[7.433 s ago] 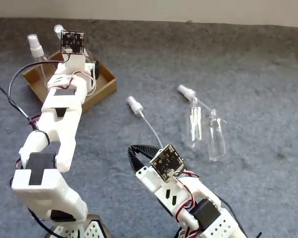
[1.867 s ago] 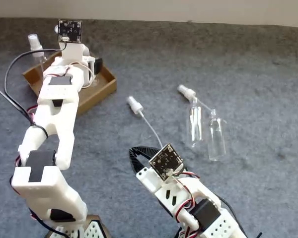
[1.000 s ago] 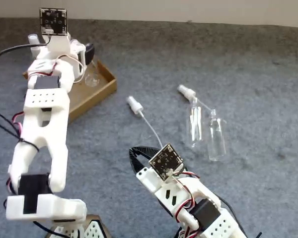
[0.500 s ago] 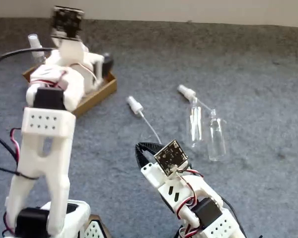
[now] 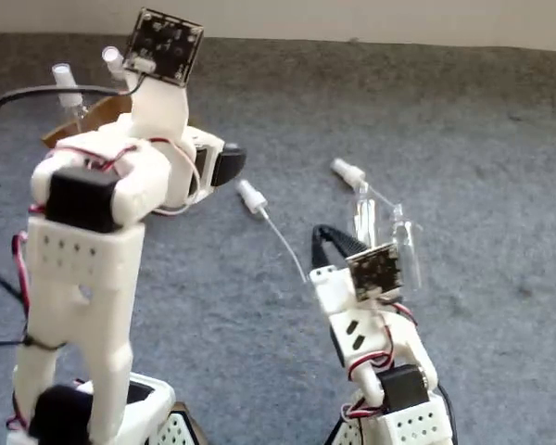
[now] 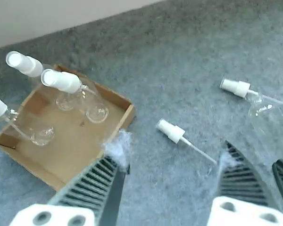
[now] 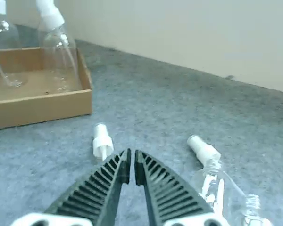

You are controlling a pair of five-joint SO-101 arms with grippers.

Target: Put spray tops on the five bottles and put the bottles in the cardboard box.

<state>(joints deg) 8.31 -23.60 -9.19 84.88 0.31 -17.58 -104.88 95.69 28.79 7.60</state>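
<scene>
L tool (image 6: pixel 173 157) spread wide, empty — loose spray top (image 6: pixel 172 131) just beyond; R tool (image 7: pixel 132 155) clenched, empty — same top near tips.

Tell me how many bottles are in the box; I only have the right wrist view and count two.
Observer: Three bottles stand in the box, all capped.
Operator: Is the left gripper open or shut?
Observer: The left gripper is open and holds nothing; it hangs between the box and the loose top.
</scene>
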